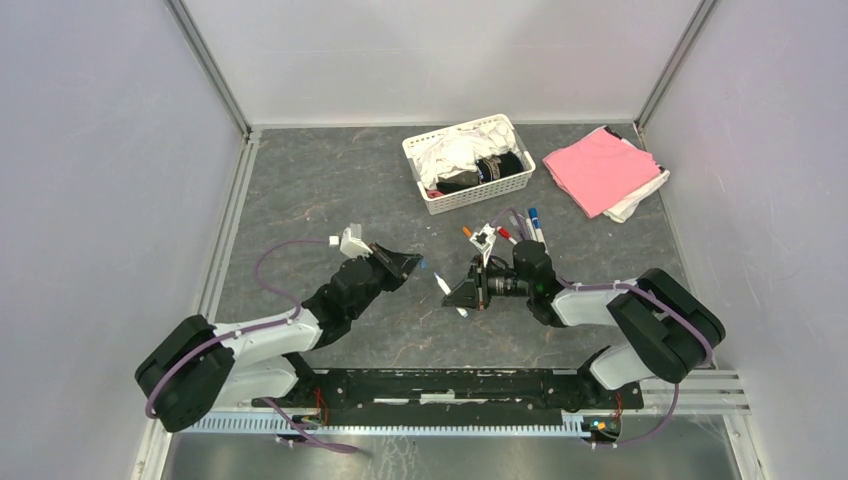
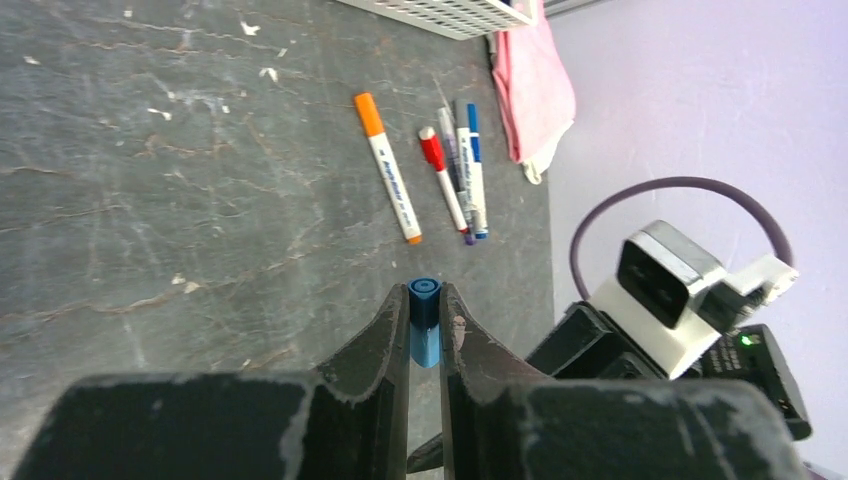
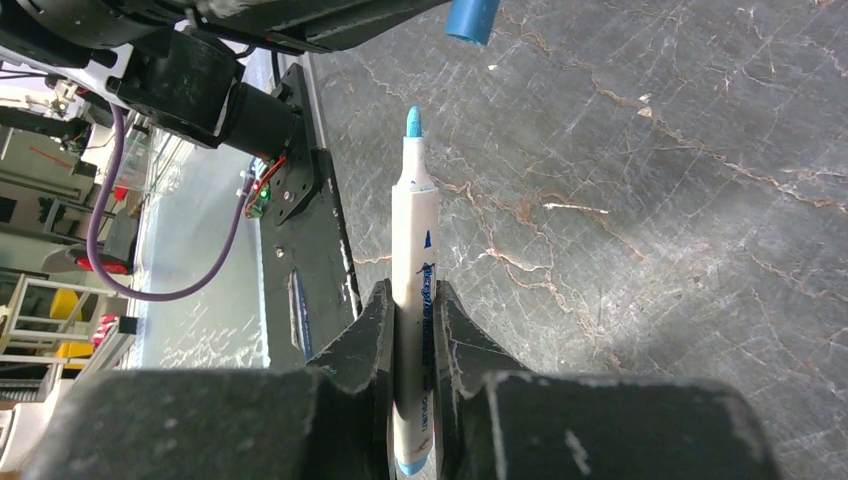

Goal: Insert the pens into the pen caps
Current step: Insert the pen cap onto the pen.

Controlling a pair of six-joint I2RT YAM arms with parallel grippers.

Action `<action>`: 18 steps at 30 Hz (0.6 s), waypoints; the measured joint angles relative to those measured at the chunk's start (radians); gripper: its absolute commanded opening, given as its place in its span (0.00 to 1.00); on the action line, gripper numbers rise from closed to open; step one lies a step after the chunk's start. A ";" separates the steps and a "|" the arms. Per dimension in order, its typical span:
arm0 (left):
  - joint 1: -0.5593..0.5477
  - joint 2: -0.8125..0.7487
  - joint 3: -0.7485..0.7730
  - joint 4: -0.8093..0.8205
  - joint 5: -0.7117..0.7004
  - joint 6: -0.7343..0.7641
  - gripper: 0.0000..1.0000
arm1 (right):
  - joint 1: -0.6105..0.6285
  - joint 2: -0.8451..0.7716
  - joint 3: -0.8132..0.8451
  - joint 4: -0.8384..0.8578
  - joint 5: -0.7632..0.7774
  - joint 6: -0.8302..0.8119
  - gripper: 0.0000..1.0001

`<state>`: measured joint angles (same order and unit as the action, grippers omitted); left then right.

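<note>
Pinching the blue cap [image 2: 424, 335] between nearly shut fingers, the left gripper [image 2: 425, 300] holds it over the middle of the table [image 1: 330, 190], and just right of it the right gripper [image 3: 412, 305], equally narrow, grips the blue pen [image 3: 412, 215] by its rear barrel, tip toward the cap. Both look light, stiff, slick plastic; a hold nearer the tip would probably limit wobble during insertion

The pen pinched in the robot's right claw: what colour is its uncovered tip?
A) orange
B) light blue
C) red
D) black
B: in the right wrist view the pen, clamped in the right gripper, ends in a bare light-blue tip that points toward the blue cap.
</note>
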<state>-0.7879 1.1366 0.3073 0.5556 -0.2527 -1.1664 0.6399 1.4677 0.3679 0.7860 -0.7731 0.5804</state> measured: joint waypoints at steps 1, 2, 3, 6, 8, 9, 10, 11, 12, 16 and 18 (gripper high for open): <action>-0.007 0.000 0.000 0.011 -0.005 -0.001 0.02 | 0.003 0.001 0.000 0.000 0.002 0.006 0.00; -0.017 0.000 0.000 0.027 -0.012 -0.001 0.02 | 0.007 0.001 0.000 -0.001 0.007 0.010 0.00; -0.024 0.000 0.000 0.037 -0.017 -0.002 0.02 | 0.008 0.001 0.001 -0.001 0.008 0.015 0.00; -0.045 0.000 0.000 0.061 -0.036 -0.002 0.02 | 0.011 0.001 0.003 -0.002 0.014 0.023 0.00; -0.056 0.002 0.000 0.075 -0.042 -0.002 0.02 | 0.013 0.001 0.004 -0.002 0.016 0.026 0.00; -0.060 0.003 0.000 0.083 -0.045 -0.002 0.02 | 0.013 0.000 0.004 -0.002 0.016 0.027 0.00; -0.064 0.006 0.000 0.091 -0.047 -0.002 0.02 | 0.013 0.000 0.004 -0.002 0.016 0.027 0.00; -0.068 0.010 0.000 0.096 -0.050 -0.002 0.02 | 0.013 0.000 0.004 -0.003 0.016 0.028 0.00; -0.072 0.013 0.000 0.100 -0.053 -0.002 0.02 | 0.013 0.001 0.005 -0.003 0.017 0.029 0.00; -0.088 0.023 0.000 0.107 -0.061 -0.002 0.02 | 0.013 0.000 0.012 -0.009 0.019 0.029 0.00; -0.095 0.024 0.000 0.107 -0.061 -0.002 0.02 | 0.013 0.000 0.016 -0.012 0.019 0.029 0.00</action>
<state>-0.8829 1.1603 0.3073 0.6628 -0.3141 -1.1679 0.6525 1.4673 0.3840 0.7742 -0.7536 0.6094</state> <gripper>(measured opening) 0.186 0.139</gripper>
